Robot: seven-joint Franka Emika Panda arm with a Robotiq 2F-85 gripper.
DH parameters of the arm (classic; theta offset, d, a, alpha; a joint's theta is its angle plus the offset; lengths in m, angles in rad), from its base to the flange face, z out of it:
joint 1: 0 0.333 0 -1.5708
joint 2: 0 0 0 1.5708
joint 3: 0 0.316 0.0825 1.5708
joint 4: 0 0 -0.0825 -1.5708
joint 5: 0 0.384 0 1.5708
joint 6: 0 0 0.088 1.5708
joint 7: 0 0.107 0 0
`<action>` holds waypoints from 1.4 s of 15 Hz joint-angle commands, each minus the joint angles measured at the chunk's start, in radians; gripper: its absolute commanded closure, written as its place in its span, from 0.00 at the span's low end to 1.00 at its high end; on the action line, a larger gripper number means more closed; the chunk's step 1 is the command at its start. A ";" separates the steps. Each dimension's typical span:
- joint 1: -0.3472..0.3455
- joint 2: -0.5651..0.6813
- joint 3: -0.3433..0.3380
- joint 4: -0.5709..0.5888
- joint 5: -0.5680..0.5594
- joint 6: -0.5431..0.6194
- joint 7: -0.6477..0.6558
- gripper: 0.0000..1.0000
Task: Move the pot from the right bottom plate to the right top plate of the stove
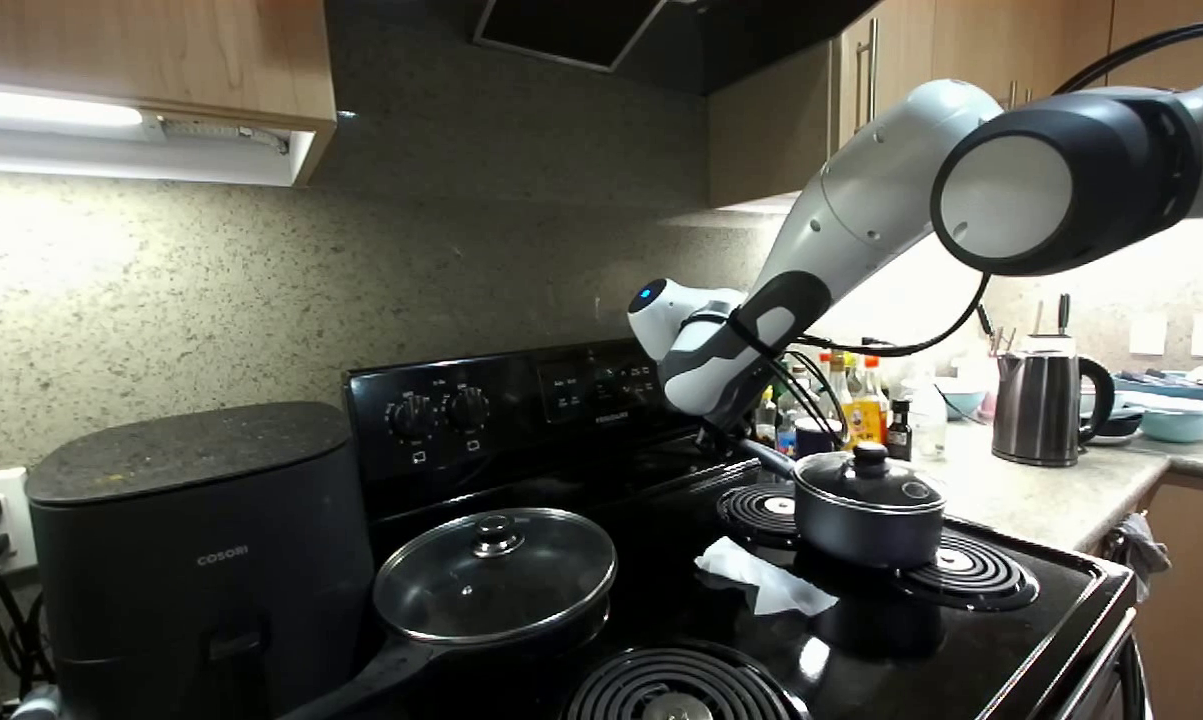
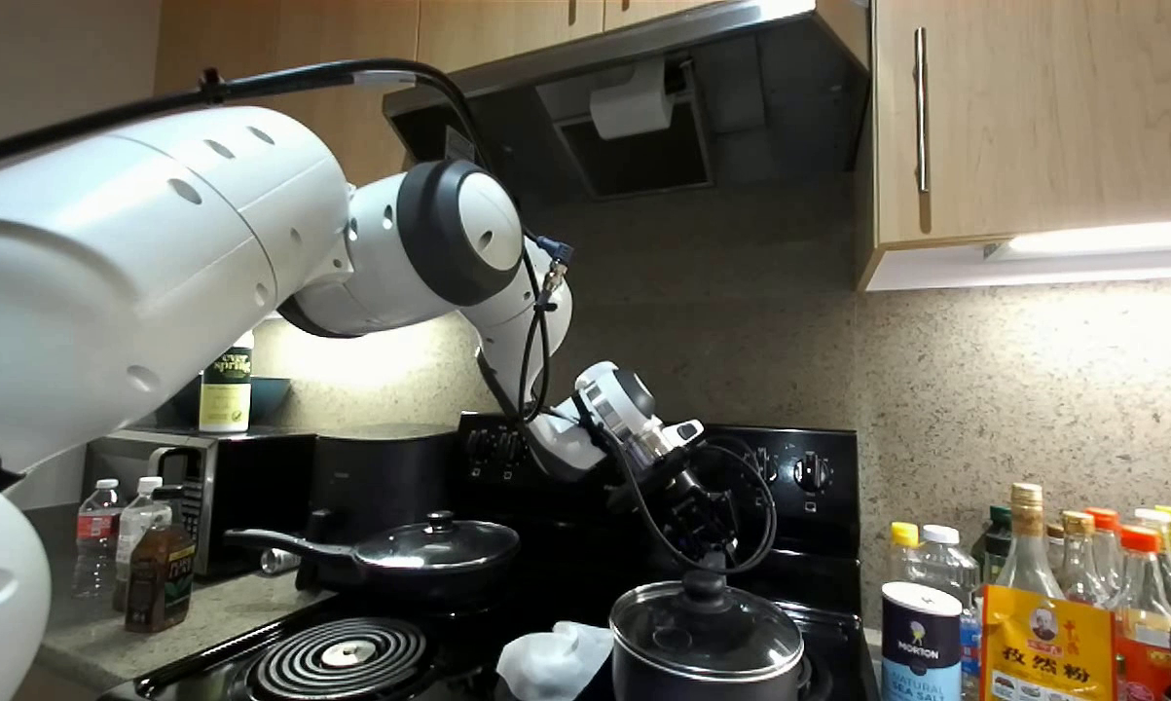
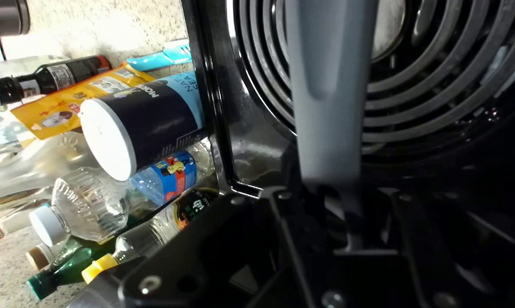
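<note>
The dark grey pot (image 1: 867, 515) with its glass lid and black knob shows in both exterior views, also here (image 2: 707, 672). It is level and appears slightly above the stove (image 1: 681, 560), between the right bottom plate (image 1: 981, 578) and the right top plate (image 1: 751, 512). My gripper (image 1: 715, 436) is shut on the pot's handle (image 1: 767, 458), near the back panel; it shows too in an exterior view (image 2: 716, 557). In the wrist view the grey handle (image 3: 330, 128) runs between my fingers (image 3: 334, 194), over the right top plate (image 3: 411, 117). The pot's body is out of that view.
A crumpled white paper (image 1: 766, 580) lies left of the pot. A glass-lidded pan (image 1: 496, 575) and a black air fryer (image 1: 196, 560) stand farther left. A salt canister (image 2: 921, 643) and several bottles stand right beside the stove. The back panel (image 1: 501, 410) rises behind the gripper.
</note>
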 commanded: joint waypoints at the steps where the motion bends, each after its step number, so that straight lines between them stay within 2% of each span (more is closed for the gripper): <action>1: 0.005 0.000 -0.006 0.001 0.011 -0.004 -0.006 0.50; 3: 0.002 -0.011 -0.002 -0.015 0.024 -0.014 -0.010 0.47; 5: 0.004 -0.037 -0.006 -0.043 0.027 -0.025 -0.009 0.35; 9: -0.021 -0.101 0.018 -0.098 0.104 -0.060 -0.043 0.09; 11: -0.028 -0.145 0.024 -0.149 0.145 -0.069 -0.059 0.01; 15: -0.060 -0.220 0.049 -0.242 0.250 -0.130 -0.123 0.00; 16: -0.057 -0.225 0.039 -0.254 0.246 -0.154 -0.110 0.00; 17: -0.045 -0.162 0.029 -0.173 0.215 -0.128 -0.079 0.00; 21: -0.063 -0.177 0.042 -0.201 0.236 -0.135 -0.098 0.00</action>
